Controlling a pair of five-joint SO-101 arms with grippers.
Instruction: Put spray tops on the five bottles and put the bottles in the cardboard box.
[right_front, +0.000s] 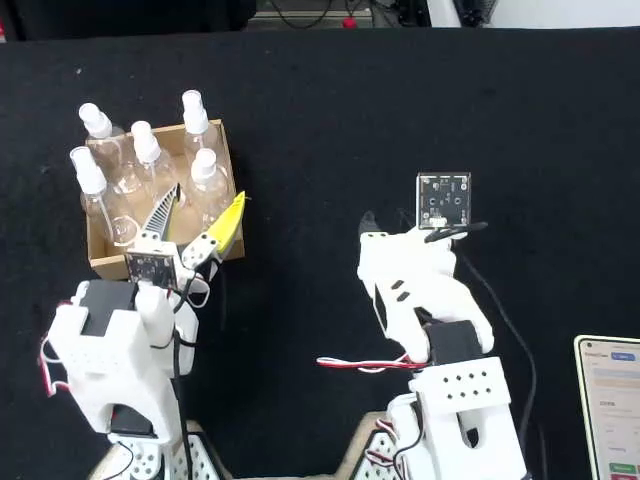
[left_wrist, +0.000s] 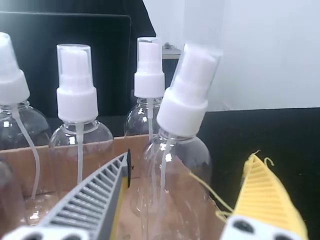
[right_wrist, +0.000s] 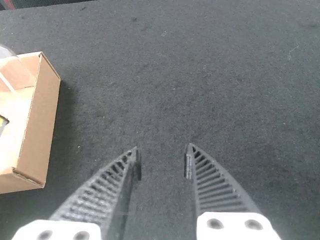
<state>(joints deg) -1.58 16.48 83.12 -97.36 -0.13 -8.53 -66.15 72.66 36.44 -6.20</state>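
A cardboard box (right_front: 100, 262) stands at the left of the black table, and several clear bottles stand in it, each with a white spray top. The bottle (right_front: 204, 170) at the box's near right corner leans a little. My left gripper (right_front: 207, 195) is open, its grey and yellow fingers on either side of that bottle (left_wrist: 172, 165) without pressing it. The other bottles (left_wrist: 77, 130) stand behind it and to its left. The yellow finger (left_wrist: 260, 195) is at the box's right wall. My right gripper (right_wrist: 162, 152) is open over bare cloth near the table's middle, with the box's corner (right_wrist: 35, 120) off to one side.
A tablet (right_front: 610, 400) lies at the table's near right edge. A red and white cable (right_front: 365, 363) runs out from the right arm (right_front: 420, 290). Black cloth covers the table (right_front: 330, 110) behind and right of the box.
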